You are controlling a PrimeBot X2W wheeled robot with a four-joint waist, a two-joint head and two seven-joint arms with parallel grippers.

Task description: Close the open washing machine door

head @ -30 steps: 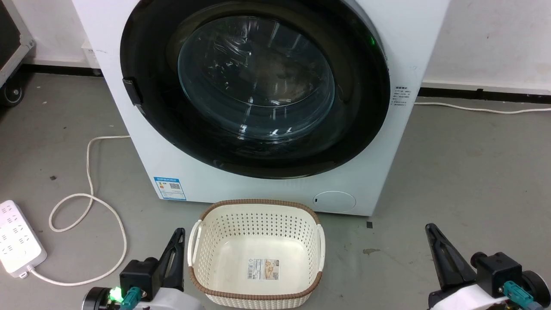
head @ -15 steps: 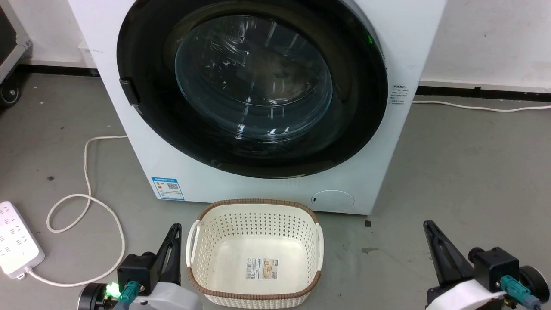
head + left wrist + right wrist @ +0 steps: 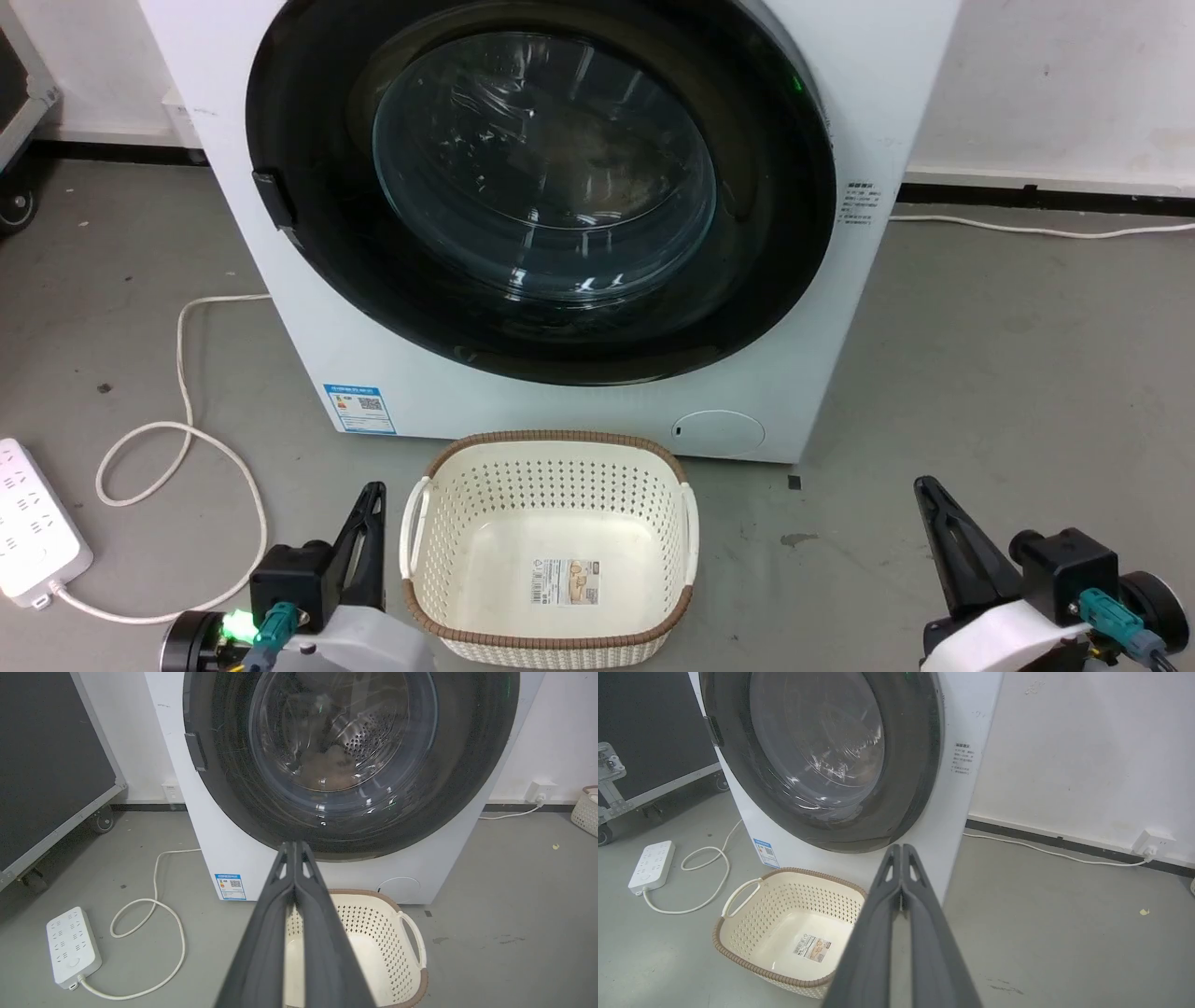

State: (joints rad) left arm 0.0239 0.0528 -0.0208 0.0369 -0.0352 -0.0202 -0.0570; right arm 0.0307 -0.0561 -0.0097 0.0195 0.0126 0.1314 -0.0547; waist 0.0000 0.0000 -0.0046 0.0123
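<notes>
Washing machine door (image 3: 541,177) is seen shut, lying flat against the front of the washing machine (image 3: 868,112) and covering most of that front. Its face is held upright and is turned straight outward from the machine, toward the basket (image 3: 551,446) set on the floor just before the machine's foot. Being round, the door is as wide as it is tall; its dark latch block (image 3: 271,199) is found at the machine's left edge. Through the clear glass centre the perforated steel drum is made out in the left wrist view. A blue label (image 3: 359,408) is stuck low on the machine's left and a round flap (image 3: 717,433) is set low on its right.

The left hand (image 3: 375,493) is held low, well short of the machine, and the right hand (image 3: 924,487) likewise. In each wrist view the two fingers are pressed together with nothing between them. A power strip (image 3: 33,523) and looped cable (image 3: 187,373) are laid on the floor left of the machine.
</notes>
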